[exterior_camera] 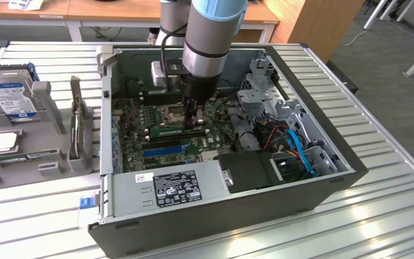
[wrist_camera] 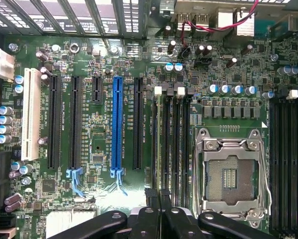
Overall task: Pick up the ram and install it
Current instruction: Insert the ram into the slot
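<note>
Black claw fingers (exterior_camera: 194, 124) are pressing almost completely together, reaching down from the arm into the open computer case (exterior_camera: 358, 171). The ram (exterior_camera: 167, 129) is standing on its long edge right under those tips, at the memory slots between the processor socket (exterior_camera: 174, 114) and the blue expansion slot (exterior_camera: 160, 151); whether the fingers are actually pinching it, or whether it is fully seated, I cannot tell. It is showing as a slim green stick with dark chips along its face, stretching from the tips toward the exterior view's left.

From the wrist, the gripper (wrist_camera: 158, 193) is hovering over the memory slots (wrist_camera: 171, 144), with the open metal socket (wrist_camera: 231, 174) on one side and the blue slot (wrist_camera: 117, 124) on the other.

Around the board, the case is also holding a grey power supply with a black label (exterior_camera: 174, 188), a black shroud (exterior_camera: 254, 170) and blue cables (exterior_camera: 297, 148) (all packed toward the near wall).

Outside the case, on the exterior view's left, a grey tray (exterior_camera: 49, 116) is carrying a blue-and-silver hard drive (exterior_camera: 9, 97) upright and a square silver processor chip (exterior_camera: 4, 141) lying flat.
</note>
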Tool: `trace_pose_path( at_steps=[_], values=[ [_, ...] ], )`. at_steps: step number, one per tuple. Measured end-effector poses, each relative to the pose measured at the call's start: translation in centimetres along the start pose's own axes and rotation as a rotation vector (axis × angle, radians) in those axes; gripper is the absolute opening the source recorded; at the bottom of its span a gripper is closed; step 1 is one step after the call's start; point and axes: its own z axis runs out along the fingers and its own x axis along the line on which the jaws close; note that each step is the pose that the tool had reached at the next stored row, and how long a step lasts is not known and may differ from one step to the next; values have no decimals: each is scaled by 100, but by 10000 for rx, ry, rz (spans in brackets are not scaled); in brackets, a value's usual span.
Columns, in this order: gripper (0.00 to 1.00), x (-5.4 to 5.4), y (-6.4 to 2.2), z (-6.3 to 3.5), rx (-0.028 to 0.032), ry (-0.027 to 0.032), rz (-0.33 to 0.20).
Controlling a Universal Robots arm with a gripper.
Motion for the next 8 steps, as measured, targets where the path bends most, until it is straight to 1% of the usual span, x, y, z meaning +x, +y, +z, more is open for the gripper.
trace_pose_path(
  at_steps=[1, 8],
  values=[
    [11, 1, -1, 15, 0, 0, 0],
    [11, 2, -1, 28, -1, 1, 0]
  ],
)
